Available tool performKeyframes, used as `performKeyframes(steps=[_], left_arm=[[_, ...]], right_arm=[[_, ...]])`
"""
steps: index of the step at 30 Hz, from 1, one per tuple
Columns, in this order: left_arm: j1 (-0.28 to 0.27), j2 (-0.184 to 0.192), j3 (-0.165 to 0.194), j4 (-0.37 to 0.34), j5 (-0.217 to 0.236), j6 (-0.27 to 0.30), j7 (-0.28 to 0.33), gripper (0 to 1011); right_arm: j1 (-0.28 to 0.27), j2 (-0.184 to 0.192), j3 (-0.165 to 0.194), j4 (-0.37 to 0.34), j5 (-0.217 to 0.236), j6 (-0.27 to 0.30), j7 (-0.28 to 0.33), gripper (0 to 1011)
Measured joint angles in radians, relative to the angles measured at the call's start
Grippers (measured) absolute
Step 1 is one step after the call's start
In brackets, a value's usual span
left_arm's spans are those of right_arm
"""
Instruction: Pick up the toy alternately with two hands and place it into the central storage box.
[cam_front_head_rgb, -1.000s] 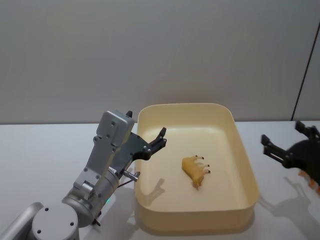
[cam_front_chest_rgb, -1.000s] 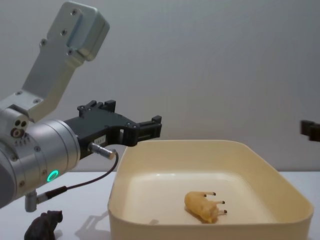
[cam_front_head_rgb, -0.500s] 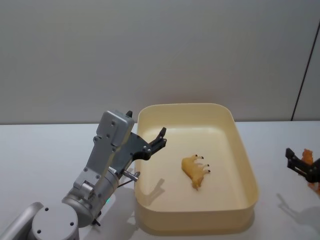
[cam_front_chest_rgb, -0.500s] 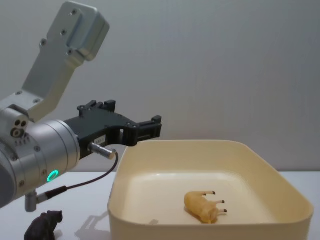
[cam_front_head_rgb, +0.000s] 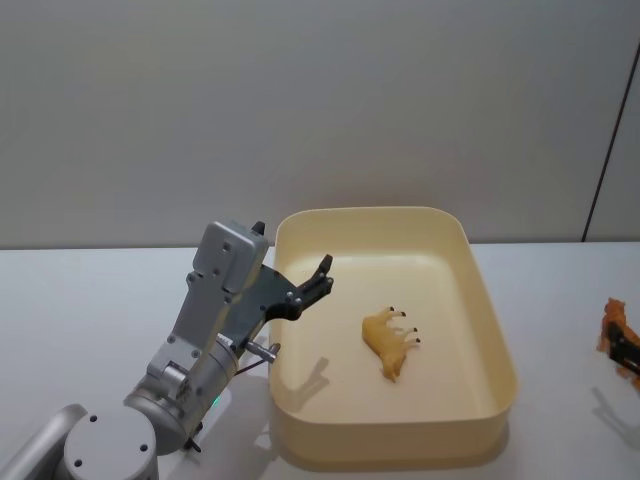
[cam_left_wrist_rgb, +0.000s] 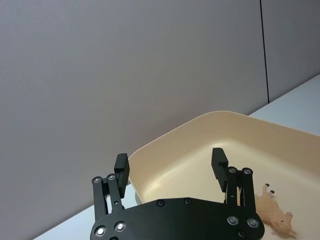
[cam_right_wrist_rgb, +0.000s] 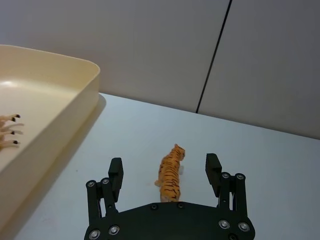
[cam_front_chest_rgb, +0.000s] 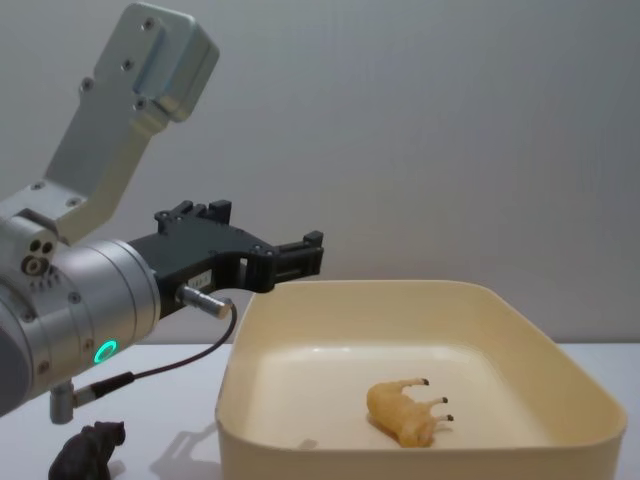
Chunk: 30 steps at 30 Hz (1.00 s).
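Note:
The cream-yellow storage box stands mid-table, and a yellow toy animal lies on its side inside it. My left gripper hovers open over the box's left rim, empty, with the yellow toy below and beyond it. An orange tiger toy stands on the table right of the box. My right gripper is open just behind the tiger, whose body lines up with the gap between the fingers. The tiger shows at the head view's right edge.
A dark brown toy animal sits on the table beneath my left arm, left of the box. A grey wall runs behind the table. White tabletop lies on both sides of the box.
My right gripper has pulled away to the right, nearly out of the head view, uncovering the tiger. The left arm has stayed still. The yellow toy has shifted slightly in the box.

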Motion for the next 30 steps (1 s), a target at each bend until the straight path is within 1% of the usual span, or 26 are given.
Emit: performKeyframes(steps=[5,11,19,30], left_arm=[[0.0,0.0,0.0,0.0,0.0,0.0,0.0,1002],[0.0,0.0,0.0,0.0,0.0,0.0,0.0,1002],[0.0,0.0,0.0,0.0,0.0,0.0,0.0,1002],[0.0,0.0,0.0,0.0,0.0,0.0,0.0,1002]], right_arm=[[0.005,0.001,0.003,0.023,-0.017,0.0,-0.012,1001],[0.024,-0.006,0.0,0.055,-0.039,-0.003,-0.014,1000],[0.071,-0.032,-0.017,0.119,-0.066,-0.008,-0.003,1001],[0.115,-0.062,-0.035,0.189,-0.078,-0.008,0.003,1001]])
